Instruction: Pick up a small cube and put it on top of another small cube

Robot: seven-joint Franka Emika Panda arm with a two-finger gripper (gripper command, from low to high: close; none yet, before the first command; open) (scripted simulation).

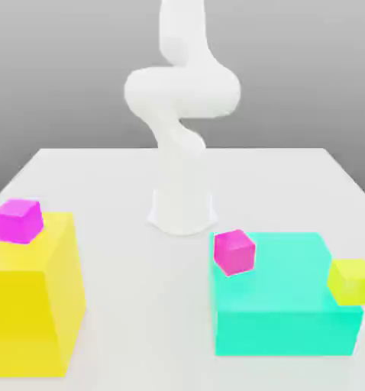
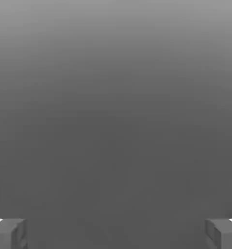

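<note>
A magenta cube (image 1: 18,220) sits on top of a big yellow block (image 1: 33,305) at the exterior view's left. A second magenta cube (image 1: 234,251) rests on the left part of the top of a large teal block (image 1: 281,298) at the exterior view's right. A little yellow cube (image 1: 351,281) sits at that block's right edge. In the hand view my gripper (image 2: 116,234) is open, its grey fingertips (image 2: 9,234) far apart with nothing between them, facing plain grey background.
The white arm (image 1: 182,92) rises from its base (image 1: 183,212) at the middle back of the white table (image 1: 147,305) and bends upward. The two big blocks stand on either side of the table's front.
</note>
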